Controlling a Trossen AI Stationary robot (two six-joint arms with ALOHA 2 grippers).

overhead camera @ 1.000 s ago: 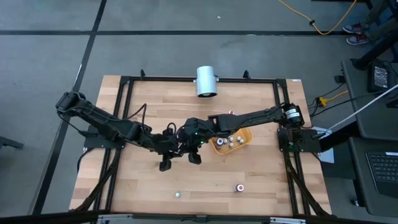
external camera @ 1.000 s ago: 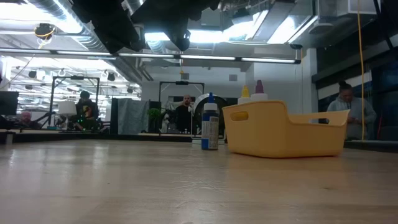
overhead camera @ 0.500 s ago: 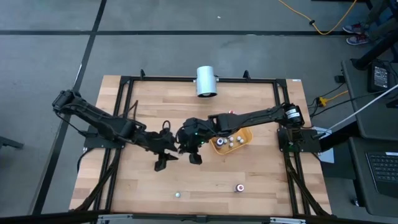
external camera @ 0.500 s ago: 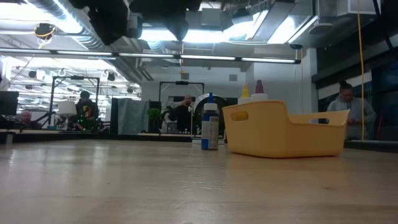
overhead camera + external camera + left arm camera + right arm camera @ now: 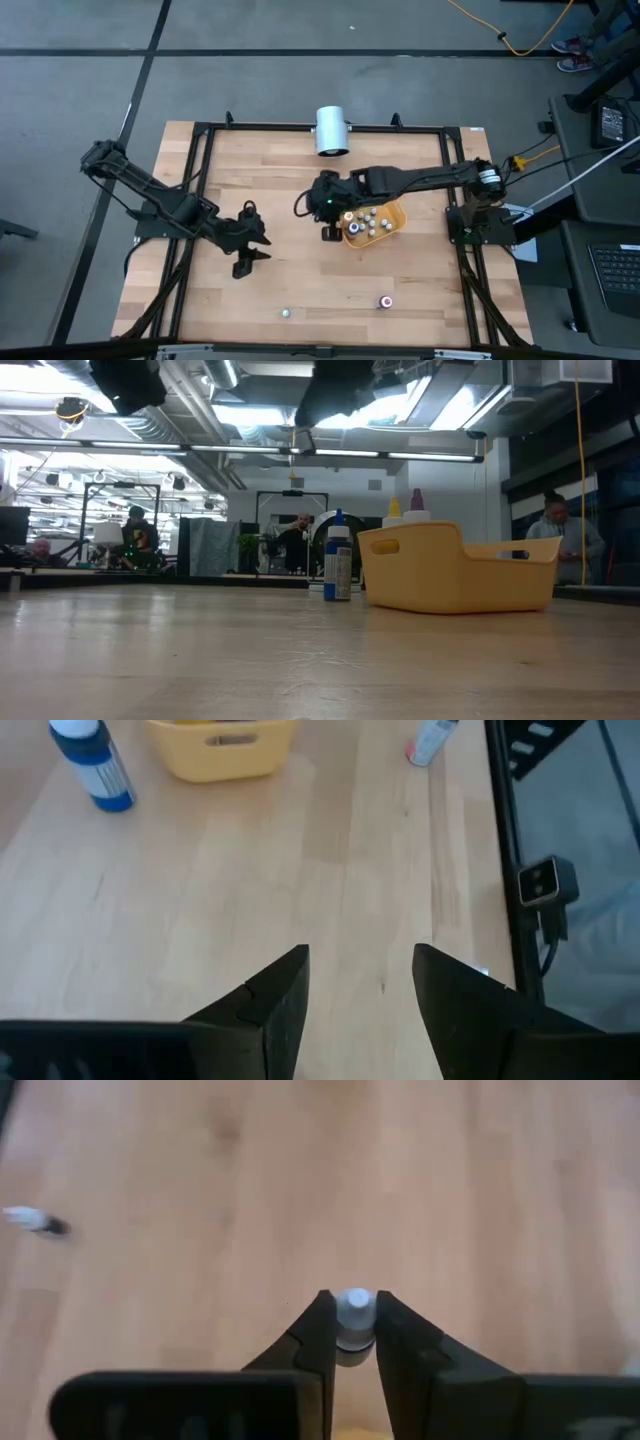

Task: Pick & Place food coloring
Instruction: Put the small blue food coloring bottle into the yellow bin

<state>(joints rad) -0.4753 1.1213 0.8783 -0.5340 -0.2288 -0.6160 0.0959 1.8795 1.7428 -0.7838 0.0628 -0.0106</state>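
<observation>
Right claw [image 5: 353, 1323] beside tray [image 5: 393, 228] edge

The left pincer [image 5: 243, 262] opened and withdrew leftward; the right pincer [image 5: 330, 233] neared the tray [image 5: 397, 227].

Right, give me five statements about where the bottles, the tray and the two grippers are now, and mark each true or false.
1. The right gripper is shut on a food coloring bottle. True.
2. The left gripper holds a bottle. False: its fingers are apart with nothing between them, over bare wood.
3. Several bottles already stand in the yellow tray. True.
4. Every bottle is in the tray. False: two still lie near the table's front edge, a pale one and a red one, and a blue one stands beside the tray.
5. The white cylinder lies inside the tray. False: it sits at the table's far edge, apart from the tray.
</observation>
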